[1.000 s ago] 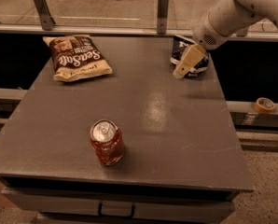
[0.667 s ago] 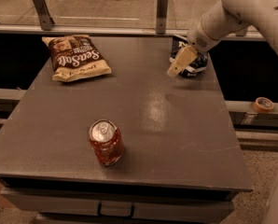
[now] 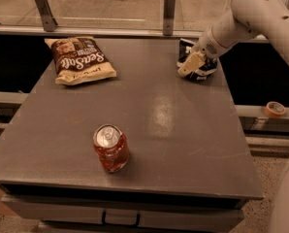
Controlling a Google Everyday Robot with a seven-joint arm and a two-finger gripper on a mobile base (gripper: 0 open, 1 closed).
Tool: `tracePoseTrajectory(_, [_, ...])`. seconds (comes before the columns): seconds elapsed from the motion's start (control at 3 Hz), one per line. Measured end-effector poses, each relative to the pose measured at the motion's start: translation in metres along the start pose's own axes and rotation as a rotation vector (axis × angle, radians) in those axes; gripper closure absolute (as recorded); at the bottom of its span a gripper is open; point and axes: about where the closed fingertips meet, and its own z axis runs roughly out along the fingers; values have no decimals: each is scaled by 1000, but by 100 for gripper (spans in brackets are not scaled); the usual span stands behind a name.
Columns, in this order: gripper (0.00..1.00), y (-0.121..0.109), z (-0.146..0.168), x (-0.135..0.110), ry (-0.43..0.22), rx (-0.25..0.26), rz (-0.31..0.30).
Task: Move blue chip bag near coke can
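Note:
The blue chip bag (image 3: 195,61), dark navy with white marks, lies at the table's far right edge. My gripper (image 3: 192,64) is down on it, its cream fingers (image 3: 190,65) over the bag's front left part, and the white arm covers part of the bag. The coke can (image 3: 111,147), red-orange with a silver top, stands upright near the front of the table, left of centre and far from the bag.
A brown-and-cream Sea Salt bag (image 3: 80,59) lies at the far left. The grey table (image 3: 173,130) has a drawer handle (image 3: 121,221) below its front edge. A roll of tape (image 3: 275,109) sits on a ledge to the right. A rail runs behind.
My gripper has moved a little left and down over the blue chip bag. The bag, can and Sea Salt bag have not visibly moved.

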Motion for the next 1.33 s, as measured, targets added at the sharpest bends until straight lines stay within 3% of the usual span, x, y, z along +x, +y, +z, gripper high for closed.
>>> tracePoseTrajectory(0.33, [65,5,-1,0,-10,-7,0])
tracePoseTrajectory(0.67, [88,20,-17,-27,-71,-38,-50])
tracePoseTrajectory(1.0, [100,49,-47,-68,-177,-102,-147])
tracePoseTrajectory(1.33, [100,105,-84,-103,-295,-235,-262])
